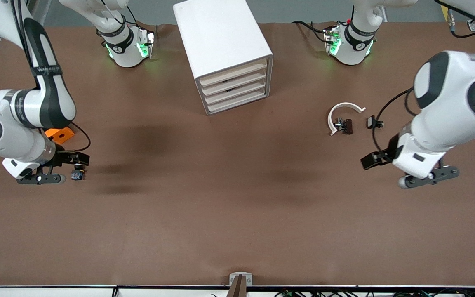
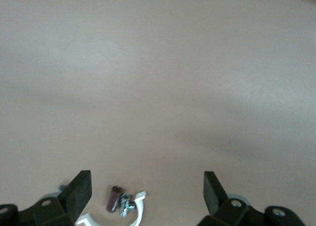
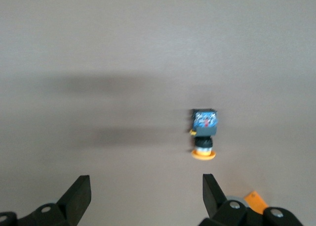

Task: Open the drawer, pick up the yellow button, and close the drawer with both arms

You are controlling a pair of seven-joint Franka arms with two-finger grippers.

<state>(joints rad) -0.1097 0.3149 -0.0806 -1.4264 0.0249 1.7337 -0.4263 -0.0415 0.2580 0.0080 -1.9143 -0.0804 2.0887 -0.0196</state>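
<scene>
The white cabinet (image 1: 221, 45) stands at the middle of the table near the arms' bases, with all four cream-fronted drawers (image 1: 235, 86) shut. The button (image 1: 78, 173) lies on its side on the brown table toward the right arm's end; in the right wrist view the button (image 3: 204, 132) shows an orange cap and a dark blue body. My right gripper (image 1: 70, 161) is open and empty beside the button, well above the table (image 3: 146, 194). My left gripper (image 1: 429, 176) is open and empty over bare table toward the left arm's end (image 2: 147, 196).
An orange block (image 1: 59, 134) lies partly under the right arm, also in the right wrist view (image 3: 256, 201). A white curved strip with black clips (image 1: 342, 117) and a separate black clip (image 1: 372, 121) lie near the left gripper; the strip shows in the left wrist view (image 2: 123, 205).
</scene>
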